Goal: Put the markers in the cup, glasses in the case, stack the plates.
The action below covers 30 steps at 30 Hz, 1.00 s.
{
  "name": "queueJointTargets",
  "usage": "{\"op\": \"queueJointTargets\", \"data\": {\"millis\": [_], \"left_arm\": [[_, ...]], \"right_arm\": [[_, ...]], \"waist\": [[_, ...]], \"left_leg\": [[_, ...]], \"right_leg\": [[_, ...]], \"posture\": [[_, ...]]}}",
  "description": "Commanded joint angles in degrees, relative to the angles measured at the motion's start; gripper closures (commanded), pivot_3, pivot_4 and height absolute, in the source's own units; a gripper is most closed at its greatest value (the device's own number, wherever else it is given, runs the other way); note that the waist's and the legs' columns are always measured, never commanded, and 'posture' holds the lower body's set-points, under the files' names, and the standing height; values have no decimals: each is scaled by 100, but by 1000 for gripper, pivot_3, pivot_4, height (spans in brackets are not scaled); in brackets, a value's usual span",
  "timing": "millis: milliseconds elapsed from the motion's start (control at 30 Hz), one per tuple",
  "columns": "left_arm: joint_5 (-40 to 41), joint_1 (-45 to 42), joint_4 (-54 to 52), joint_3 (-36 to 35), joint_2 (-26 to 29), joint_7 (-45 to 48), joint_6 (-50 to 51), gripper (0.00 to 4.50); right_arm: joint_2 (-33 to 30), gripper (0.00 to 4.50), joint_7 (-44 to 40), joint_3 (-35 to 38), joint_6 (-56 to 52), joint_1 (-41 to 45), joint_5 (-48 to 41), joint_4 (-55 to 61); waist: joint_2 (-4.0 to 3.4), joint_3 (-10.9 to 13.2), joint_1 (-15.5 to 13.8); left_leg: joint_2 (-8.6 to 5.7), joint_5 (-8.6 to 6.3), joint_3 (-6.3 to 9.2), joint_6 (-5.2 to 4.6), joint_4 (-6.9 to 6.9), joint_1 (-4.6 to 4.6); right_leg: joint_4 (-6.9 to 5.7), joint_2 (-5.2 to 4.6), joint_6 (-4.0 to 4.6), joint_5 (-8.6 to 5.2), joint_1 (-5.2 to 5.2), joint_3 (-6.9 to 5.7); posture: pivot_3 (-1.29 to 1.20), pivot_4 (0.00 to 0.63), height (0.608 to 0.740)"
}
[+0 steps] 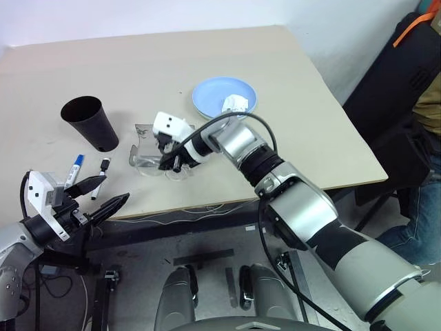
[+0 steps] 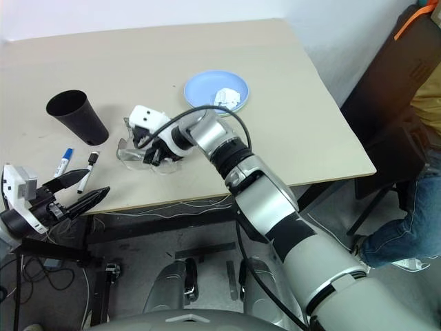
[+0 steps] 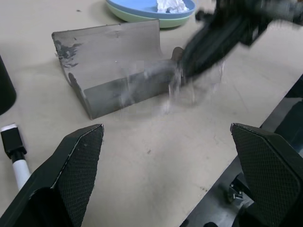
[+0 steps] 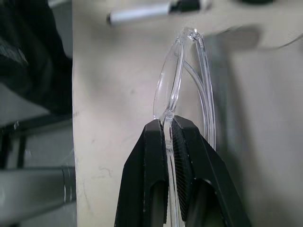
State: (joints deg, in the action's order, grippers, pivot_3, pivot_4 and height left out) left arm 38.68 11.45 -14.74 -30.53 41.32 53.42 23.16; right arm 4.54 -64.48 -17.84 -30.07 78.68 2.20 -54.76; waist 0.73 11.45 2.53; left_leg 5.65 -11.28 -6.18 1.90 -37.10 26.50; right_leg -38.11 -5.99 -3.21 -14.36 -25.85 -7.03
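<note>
While the left gripper (image 1: 103,195) hovers at the near table edge with its black fingers spread wide and nothing between them, the two markers lie just beyond it on the table (image 1: 289,138). The blue-capped marker (image 1: 75,167) sits on the robot's left, the black-capped marker (image 1: 102,172) beside it on the right, roughly parallel, apart from each other. Right gripper (image 4: 169,124) reaches in from the robot's right, fingers pressed together on the clear frame of the glasses (image 4: 182,85), pinching at the bridge area; the lens and temple arms stick out past the fingertips. The glasses sit at the near side of the open case (image 3: 113,71); the left wrist view shows the grey case lying open, its curved inside facing up. Can't tell if the glasses are clear of the tabletop. The black cup (image 1: 89,123) stands further back on the robot's left, upright, mouth open, well apart from the markers. Farthest back, the light blue plate (image 1: 213,93) rests on the pale green plate (image 3: 137,15), already stacked, with a crumpled white tissue (image 1: 234,103) lying on the blue one.
</note>
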Motion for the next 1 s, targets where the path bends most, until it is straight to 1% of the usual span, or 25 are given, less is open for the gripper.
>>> {"op": "queueJointTargets", "data": {"millis": [33, 233, 400, 467, 600, 733, 1000], "left_arm": [[26, 6, -120, -50, -12, -9, -72, 0], [19, -38, -87, -17, -22, -4, -85, 0], [21, -136, -60, -17, -72, -49, -127, 0], [20, -128, -77, -33, -91, -50, -127, 0], [16, -130, -80, -44, -109, -64, -142, 0], [23, -111, -128, -61, -147, -107, -159, 0], [49, -3, -264, -123, -213, -186, -174, 0]], "right_arm": [[0, 4196, -95, 260, -46, 305, -209, 10], [-159, 4196, 64, 461, 310, 605, -162, -498], [-303, 4196, 281, 546, 1396, 846, -53, -878], [-288, 4196, 430, 605, 1643, 928, -34, -1063], [-165, 4196, 657, 704, 2094, 999, -12, -1341], [64, 4196, 1041, 513, 2617, 935, 318, -1575], [413, 4196, 1419, 244, 2992, 719, 873, -1910]], "waist": [[0, 0, 5], [0, 0, -2], [0, 0, 0], [0, 0, 3], [0, 0, 6], [0, 0, 7], [1, 0, -1]], "left_leg": [[4, 0, 0, 0, 1, 0], [10, 10, -3, -7, 3, 3], [10, 3, -5, 6, 1, 3], [10, 3, -6, 5, 2, 4], [11, 12, -12, -7, 5, 4], [11, 13, -14, -7, 5, 4], [12, 12, -14, -4, 3, 6]], "right_leg": [[0, 5, 0, 0, -1, 1], [-1, 12, 5, 3, -9, 2], [-1, 11, 8, 5, -13, 4], [-1, 12, 8, 5, -13, 5], [-3, 13, 8, 5, -19, 10], [-5, 13, 7, 5, -22, 13], [-5, 12, 8, 5, -22, 13]], "posture": [[0, 150, 706], [0, 150, 706], [0, 150, 706], [0, 150, 706], [0, 150, 706], [0, 150, 706], [0, 150, 706]]}}
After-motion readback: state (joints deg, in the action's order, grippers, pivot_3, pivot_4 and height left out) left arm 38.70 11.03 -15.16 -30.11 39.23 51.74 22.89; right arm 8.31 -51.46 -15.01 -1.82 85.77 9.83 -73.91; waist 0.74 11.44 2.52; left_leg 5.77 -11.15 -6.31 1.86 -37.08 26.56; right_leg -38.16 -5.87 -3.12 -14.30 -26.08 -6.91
